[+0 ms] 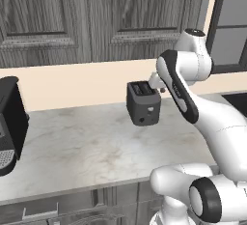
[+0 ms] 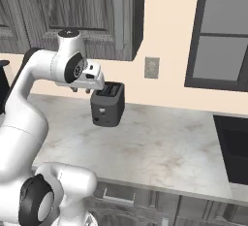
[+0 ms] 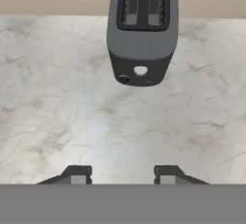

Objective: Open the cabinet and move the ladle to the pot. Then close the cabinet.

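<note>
The cabinet (image 2: 82, 7) hangs on the wall above the counter, dark grey wood grain, its raised-panel door closed and its long grey bar handle (image 2: 118, 16) near the right edge; from the left base camera it spans the top (image 1: 130, 11). My gripper (image 2: 81, 89) hovers over the marble counter just in front of a dark toaster, below the cabinet. Seen from the hand, the gripper (image 3: 122, 176) points down at the counter with its fingertips (image 3: 79, 175) apart and nothing between them. The ladle and the pot are out of view.
A dark toaster (image 1: 143, 102) (image 3: 141, 31) stands at the counter's back. A black coffee machine (image 1: 9, 122) sits at the far left. A dark cooktop (image 2: 235, 147) lies to the right under a window (image 2: 223, 31). Grey drawers (image 1: 43, 209) run below the counter.
</note>
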Controlling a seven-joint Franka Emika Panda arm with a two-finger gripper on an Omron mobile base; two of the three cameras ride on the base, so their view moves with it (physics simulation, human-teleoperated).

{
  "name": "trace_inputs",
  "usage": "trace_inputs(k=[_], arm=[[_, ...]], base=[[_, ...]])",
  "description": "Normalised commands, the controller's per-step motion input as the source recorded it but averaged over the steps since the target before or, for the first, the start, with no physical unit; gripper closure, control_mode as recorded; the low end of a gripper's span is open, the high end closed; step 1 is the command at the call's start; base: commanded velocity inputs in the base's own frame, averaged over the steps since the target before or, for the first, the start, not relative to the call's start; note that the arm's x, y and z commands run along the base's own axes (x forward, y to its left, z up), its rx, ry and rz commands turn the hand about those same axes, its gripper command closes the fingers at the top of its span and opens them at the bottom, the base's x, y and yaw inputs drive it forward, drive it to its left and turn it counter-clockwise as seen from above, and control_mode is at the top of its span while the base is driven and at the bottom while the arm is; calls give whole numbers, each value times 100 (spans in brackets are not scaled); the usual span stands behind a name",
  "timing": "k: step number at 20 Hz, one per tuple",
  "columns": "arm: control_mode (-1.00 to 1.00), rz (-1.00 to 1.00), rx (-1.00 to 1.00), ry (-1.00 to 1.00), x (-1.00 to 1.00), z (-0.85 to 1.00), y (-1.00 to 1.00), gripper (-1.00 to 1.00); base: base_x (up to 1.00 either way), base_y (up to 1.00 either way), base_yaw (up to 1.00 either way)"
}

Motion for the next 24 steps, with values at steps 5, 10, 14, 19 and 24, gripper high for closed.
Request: trace_inputs(k=[5,10,14,19,24], arm=[[-100,0,0,-1,-28,0,0,-100],[-100,-8,-1,-13,-61,2,-7,-100],[-100,-11,-5,-6,-42,23,-36,-100],[-100,-14,-7,0,-5,37,-54,-100],[-100,-7,-4,-9,0,50,-34,-100]], base=[[0,0,0],[0,0,0],[0,0,0],[0,0,0],[0,0,0]])
